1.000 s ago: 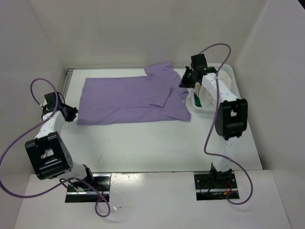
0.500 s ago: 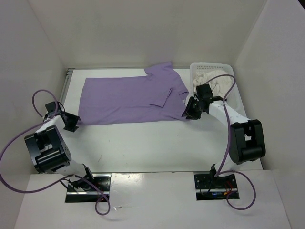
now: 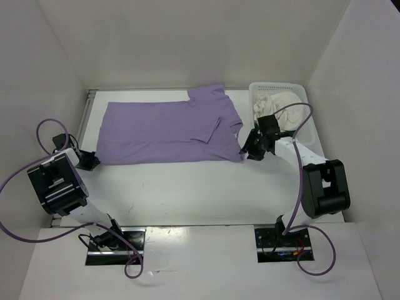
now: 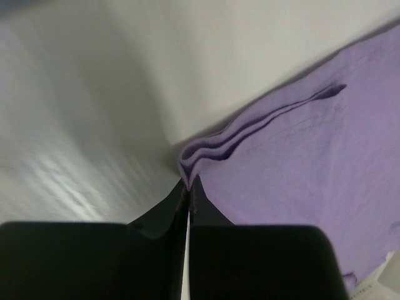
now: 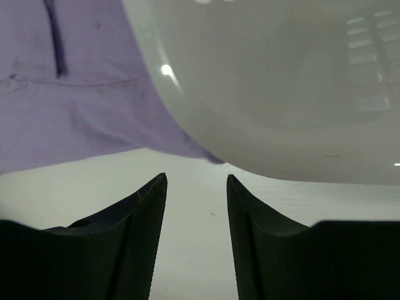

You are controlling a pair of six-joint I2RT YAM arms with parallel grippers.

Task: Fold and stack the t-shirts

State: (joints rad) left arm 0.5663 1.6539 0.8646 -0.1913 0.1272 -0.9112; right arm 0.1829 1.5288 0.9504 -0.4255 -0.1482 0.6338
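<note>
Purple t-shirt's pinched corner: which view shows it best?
Left wrist: the left gripper pinches the purple t-shirt's bunched edge close up. Top external shows the whole shirt, the pinch tiny; right wrist shows only another corner.

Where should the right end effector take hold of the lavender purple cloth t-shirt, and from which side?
Probably its near right corner, beside the white plastic mesh basket. The lavender purple cloth t-shirt lies flat, so the open right end effector should come low from the near side, one finger sliding under the edge.

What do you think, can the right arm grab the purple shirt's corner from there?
Probably yes. The right gripper is open, low beside a corner of the purple shirt, only bare table between. The white basket sits alongside, not in the way.
</note>
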